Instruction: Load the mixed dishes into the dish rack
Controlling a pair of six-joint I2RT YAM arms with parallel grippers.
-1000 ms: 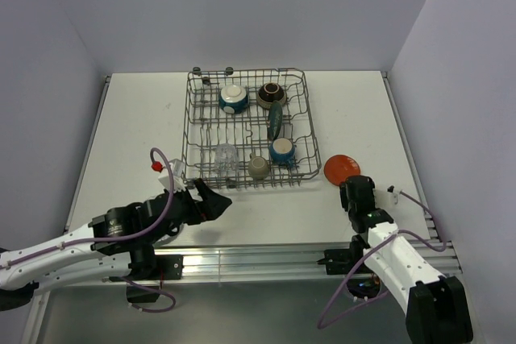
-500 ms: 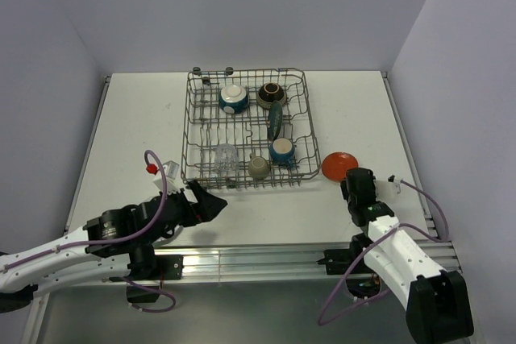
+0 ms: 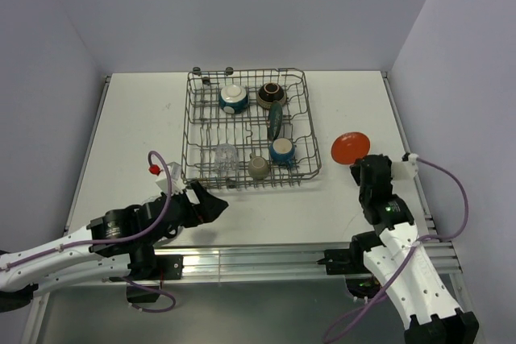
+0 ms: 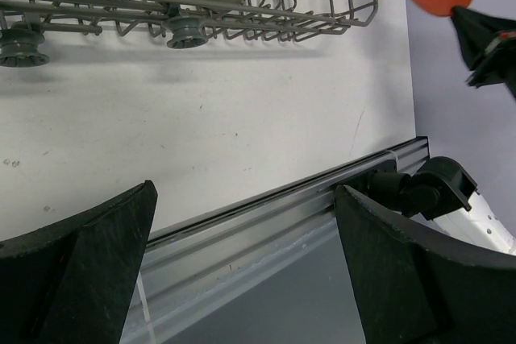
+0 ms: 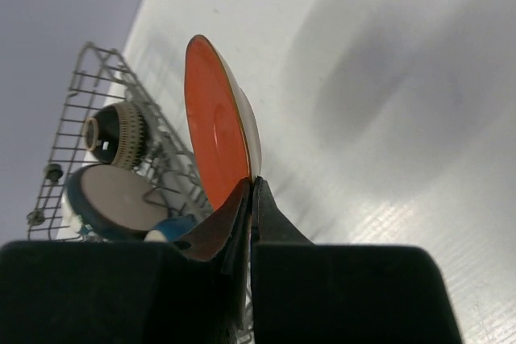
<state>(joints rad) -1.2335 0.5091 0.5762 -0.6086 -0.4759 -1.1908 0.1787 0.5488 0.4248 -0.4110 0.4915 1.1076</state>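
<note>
Right of rack (image 3: pixel 246 72): orange-red plate (image 3: pixel 351 147) held clear of bench (image 3: pixel 137 118), rim clenched in right pincer (image 3: pixel 357 167). Inside rack: brown bowl (image 3: pixel 271 94), blue mug (image 3: pixel 282 151), beige cup (image 3: pixel 258 167), glass (image 3: pixel 225 155). Near bench edge: left pincer (image 3: pixel 219 203) spread wide, empty.

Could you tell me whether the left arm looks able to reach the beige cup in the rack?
Probably yes: the open left hand is close to the dish rack at its near wall, and the beige cup sits just inside, uncovered from above.
</note>
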